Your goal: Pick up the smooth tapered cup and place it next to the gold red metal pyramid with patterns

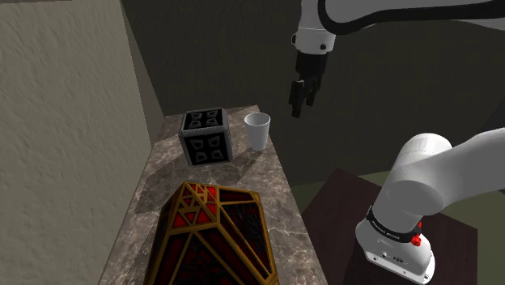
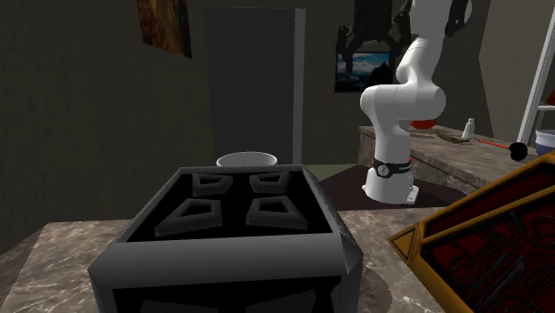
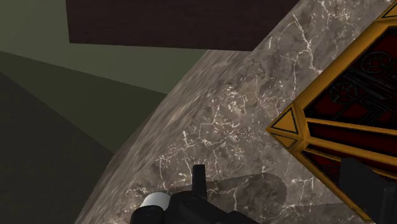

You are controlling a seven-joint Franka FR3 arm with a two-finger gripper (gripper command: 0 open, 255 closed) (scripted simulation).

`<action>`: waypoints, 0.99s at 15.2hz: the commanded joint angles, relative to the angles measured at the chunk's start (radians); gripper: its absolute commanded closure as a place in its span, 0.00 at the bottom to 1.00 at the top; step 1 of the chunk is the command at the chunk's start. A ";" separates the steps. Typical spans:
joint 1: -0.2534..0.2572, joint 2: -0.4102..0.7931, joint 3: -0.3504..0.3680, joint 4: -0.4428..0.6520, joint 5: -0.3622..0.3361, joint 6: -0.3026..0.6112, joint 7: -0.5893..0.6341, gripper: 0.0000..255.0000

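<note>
On the counter (image 1: pixel 162 182) the pyramid (image 1: pixel 214 235) fills the shoulder view's near end. The box (image 1: pixel 206 136) stands farther off, with the cup (image 1: pixel 257 129) just beside it at the edge. Our gripper (image 1: pixel 301 99) hangs wide, high beside the cup; we should centre over its rim, then descend clear of the box.

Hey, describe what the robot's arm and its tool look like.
The arm is white, with rounded links and dark rings at the joints. A black band with a small red mark sits near its base. The tool is all black and two-fingered.
</note>
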 commanded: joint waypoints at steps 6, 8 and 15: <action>-0.027 0.153 -0.048 0.017 -0.014 0.136 -0.046 0.00; -0.037 0.219 -0.067 0.032 -0.016 0.185 -0.065 0.00; -0.060 0.465 -0.132 0.128 -0.002 0.332 -0.132 0.00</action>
